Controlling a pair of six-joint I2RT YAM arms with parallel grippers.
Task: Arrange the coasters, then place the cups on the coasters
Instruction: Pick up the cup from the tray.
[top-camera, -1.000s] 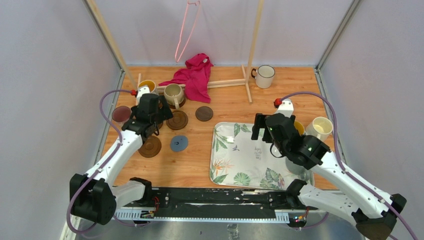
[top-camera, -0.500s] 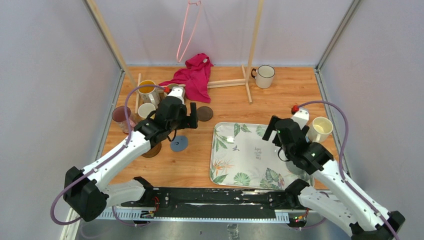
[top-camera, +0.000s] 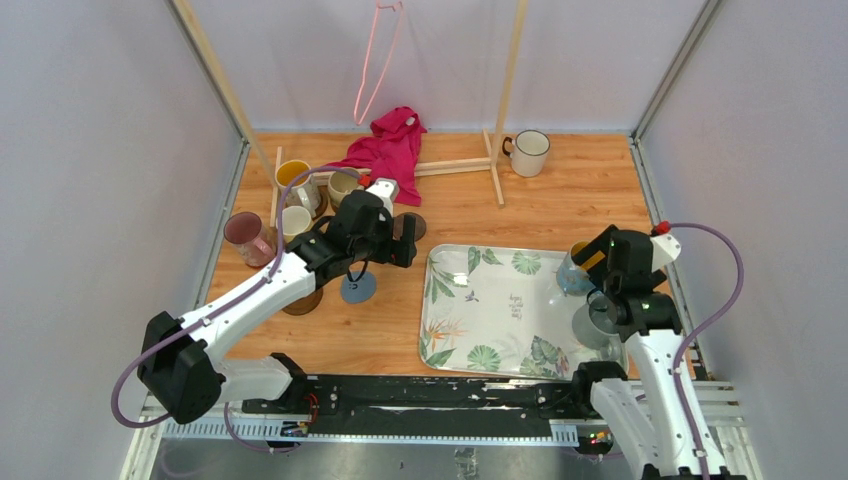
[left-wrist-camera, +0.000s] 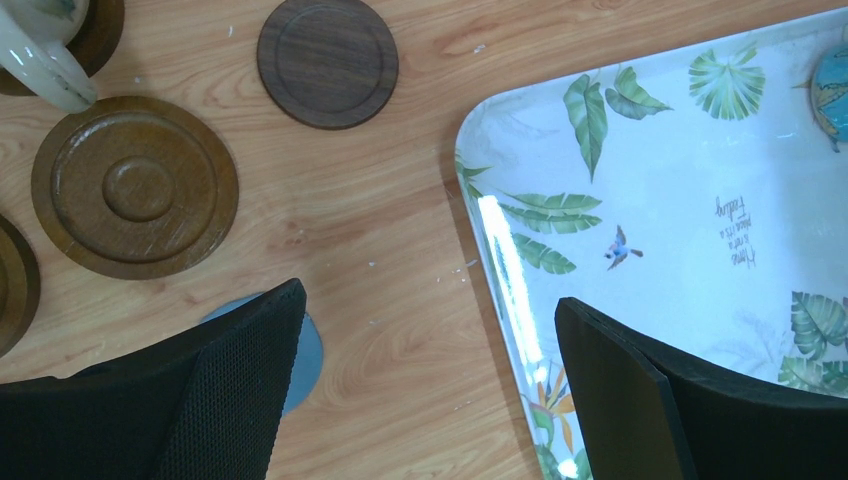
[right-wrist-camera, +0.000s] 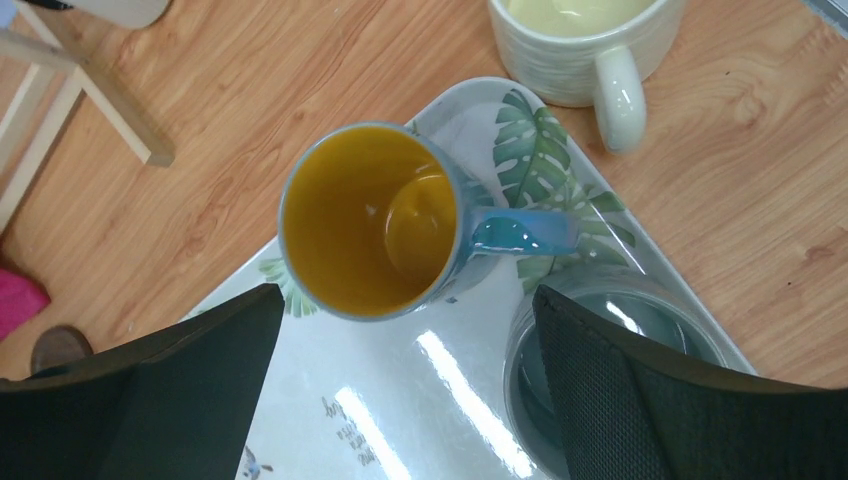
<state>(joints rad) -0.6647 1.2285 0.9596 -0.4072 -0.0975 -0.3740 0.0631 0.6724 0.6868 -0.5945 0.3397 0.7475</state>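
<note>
My left gripper (top-camera: 393, 241) (left-wrist-camera: 430, 395) hangs open over bare wood between a grey-blue coaster (top-camera: 357, 289) (left-wrist-camera: 308, 352) and the tray. Brown coasters (left-wrist-camera: 135, 187) (left-wrist-camera: 328, 62) lie just beyond it. An orange-yellow cup (top-camera: 295, 180), a beige cup (top-camera: 343, 185), a cream cup (top-camera: 293, 222) and a maroon-pink cup (top-camera: 245, 237) stand at the left. My right gripper (top-camera: 602, 264) (right-wrist-camera: 405, 395) is open above the tray's right end, over a blue cup with a yellow inside (right-wrist-camera: 370, 220) and a grey cup (right-wrist-camera: 625, 365). Another cream cup (right-wrist-camera: 585, 40) stands off the tray.
The leaf-patterned tray (top-camera: 432, 300) (left-wrist-camera: 700, 150) fills the near right. A white mug with a dark rim (top-camera: 528, 152) stands at the back. A red cloth (top-camera: 390, 150) lies on a wooden rack (top-camera: 455, 167), under a pink hanger (top-camera: 372, 60).
</note>
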